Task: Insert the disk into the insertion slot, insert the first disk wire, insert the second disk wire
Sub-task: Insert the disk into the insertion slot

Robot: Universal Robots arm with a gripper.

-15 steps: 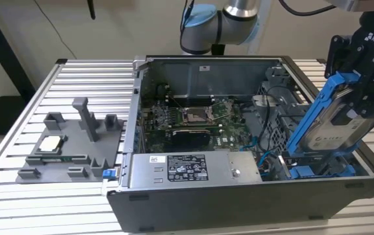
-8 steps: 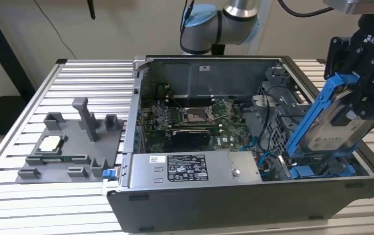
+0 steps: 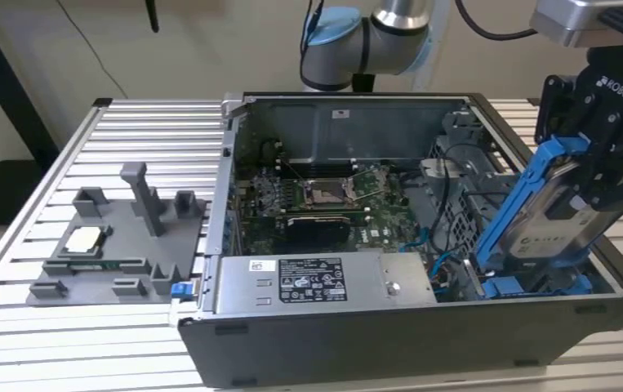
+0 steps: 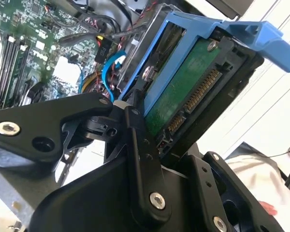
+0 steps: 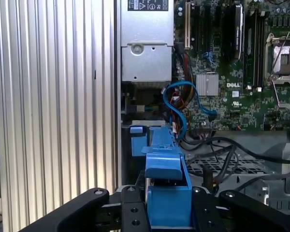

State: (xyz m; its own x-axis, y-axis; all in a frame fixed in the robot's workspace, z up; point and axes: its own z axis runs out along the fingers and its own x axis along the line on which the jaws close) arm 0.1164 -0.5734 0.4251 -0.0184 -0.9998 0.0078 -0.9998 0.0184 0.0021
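The pincer (image 3: 597,186) is clamped on the disk (image 3: 540,230), its fingers pressing the blue carrier from both sides. The disk hangs tilted beneath it. Its lower end seems to be just entering the insertion slot (image 3: 535,287) directly below, inside the computer case (image 3: 398,347).

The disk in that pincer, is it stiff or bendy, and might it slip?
Probably stiff: the disk looks a metal slab, held tilted without sagging. Its blue frame looks smooth plastic, so it might slip in the pincer.
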